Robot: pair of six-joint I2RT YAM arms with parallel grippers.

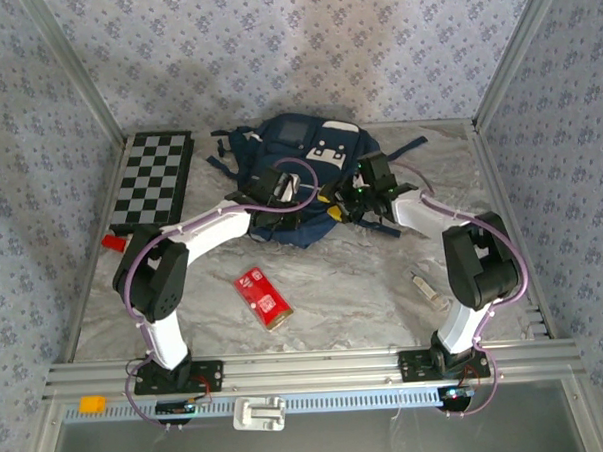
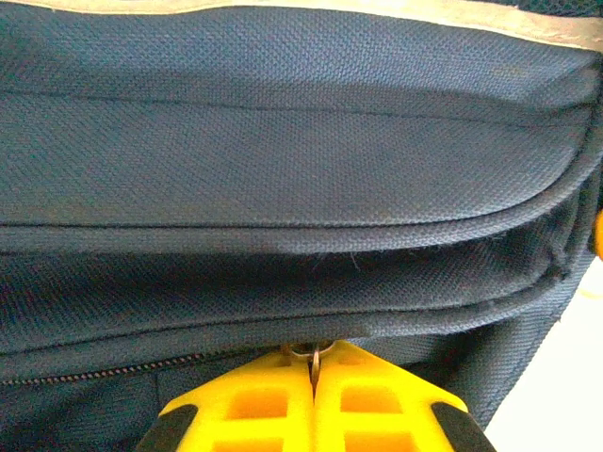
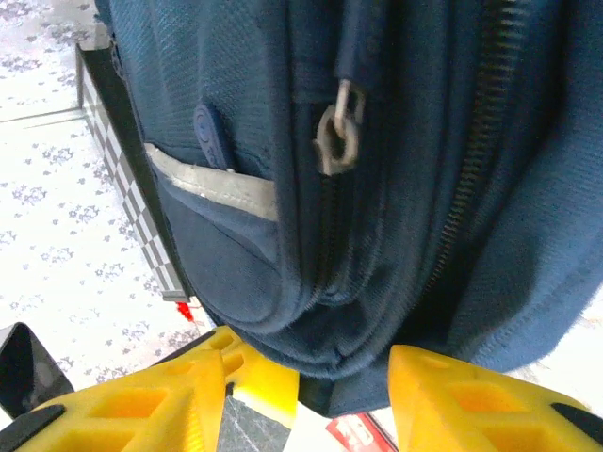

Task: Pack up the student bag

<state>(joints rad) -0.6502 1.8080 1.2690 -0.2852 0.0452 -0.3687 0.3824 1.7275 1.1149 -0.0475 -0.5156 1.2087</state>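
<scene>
Navy soft-fabric student bag (image 1: pixel 300 151): floppy, light, take by zipper tabs | left gripper (image 2: pixel 314 365) clamped on small metal zipper pull (image 2: pixel 315 352) | right gripper (image 3: pixel 325 365) jaws apart

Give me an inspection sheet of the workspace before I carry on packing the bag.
Surface: marbled grey table, no spill seen.
Job's things: student bag lying at the far centre, both arms reaching to its near side.
Clutter: chequered board far left; small red item beside it; red packet near centre; small clear item on the right.
Grippers: left tool shut on the metal zip pull; right tool open at the bag's edge, holding nothing.
Cables: purple cables run along both arms; no snag seen.
Surroundings: patterned walls, metal frame rail at the near edge.
</scene>
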